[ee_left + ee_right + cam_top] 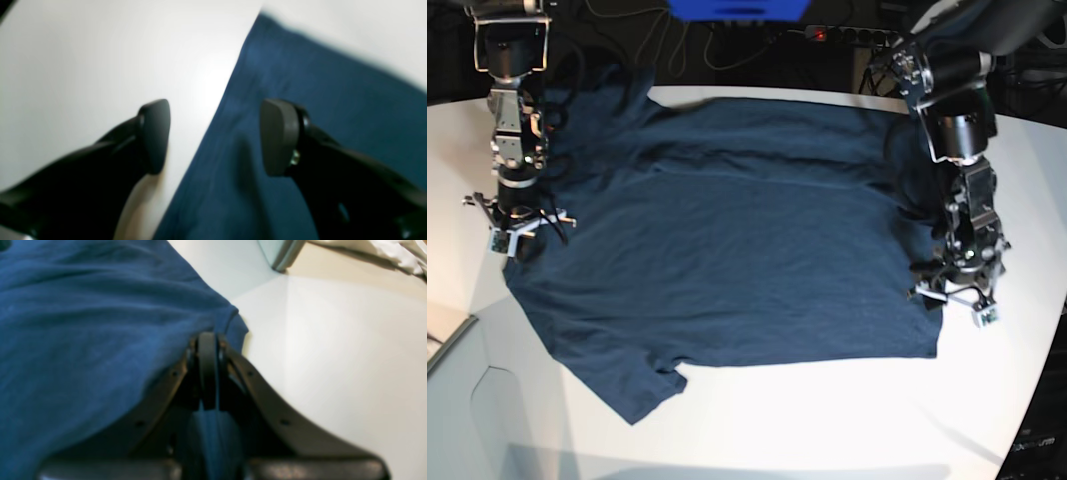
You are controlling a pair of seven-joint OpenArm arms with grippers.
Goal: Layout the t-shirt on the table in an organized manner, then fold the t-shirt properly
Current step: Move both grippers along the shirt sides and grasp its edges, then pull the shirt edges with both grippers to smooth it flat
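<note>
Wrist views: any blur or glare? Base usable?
Left wrist: soft all over, t-shirt edge smeared, bright glare on the table. Right wrist: cloth near the shut right gripper blurred, table evenly lit. Base: sharp, fisheye-curved table edge, glare along the near side.

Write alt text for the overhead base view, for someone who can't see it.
A dark blue t-shirt lies spread across a white table between two robot arms. The right gripper pinches one edge of it; the left gripper stands open at the opposite edge.
</note>
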